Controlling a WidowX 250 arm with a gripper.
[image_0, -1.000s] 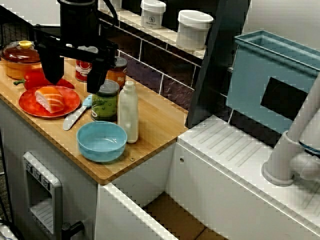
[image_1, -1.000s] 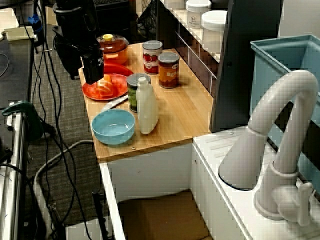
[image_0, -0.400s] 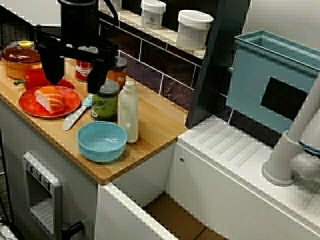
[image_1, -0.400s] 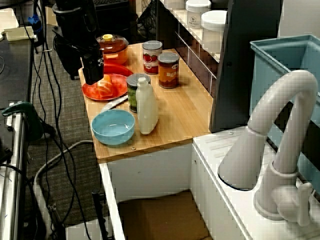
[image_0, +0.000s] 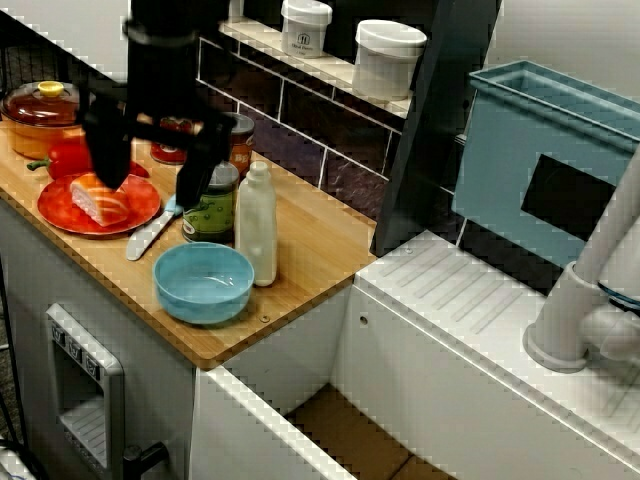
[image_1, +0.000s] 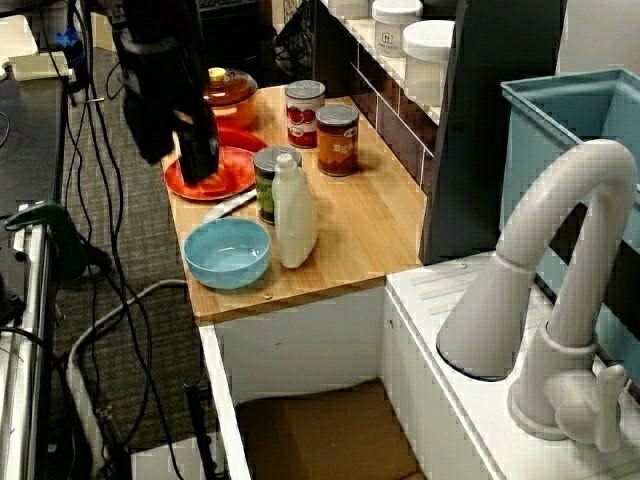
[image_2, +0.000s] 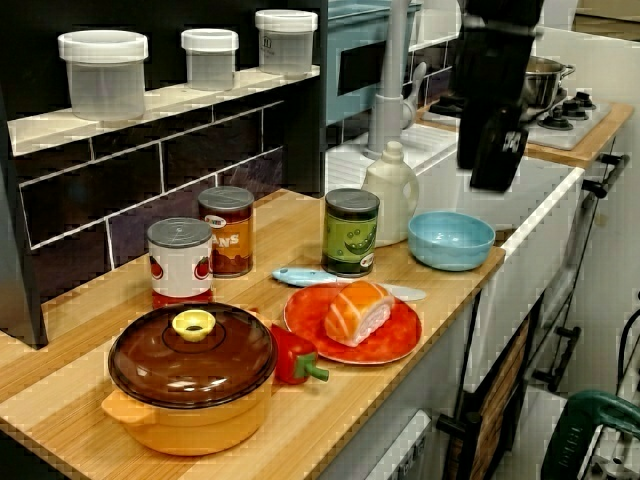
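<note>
My jaws hung wide open, holding nothing; the orange salmon slice (image_0: 100, 200) on the round red plate (image_0: 58, 210) lay off to one side of them.

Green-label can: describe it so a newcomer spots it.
On the wooden counter stand three cans. The green-label can stands nearest the front edge, beside the white bottle. Only its label is green; the red-label can and orange-label can stand behind.

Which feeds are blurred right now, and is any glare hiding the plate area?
View from above: jaws smeared by motion near the red plate, the rest sharp. View from the sink side: same smear, faucet looms large in front. View from the pot end: counter sharp; glare only on the glass pot lid.
</note>
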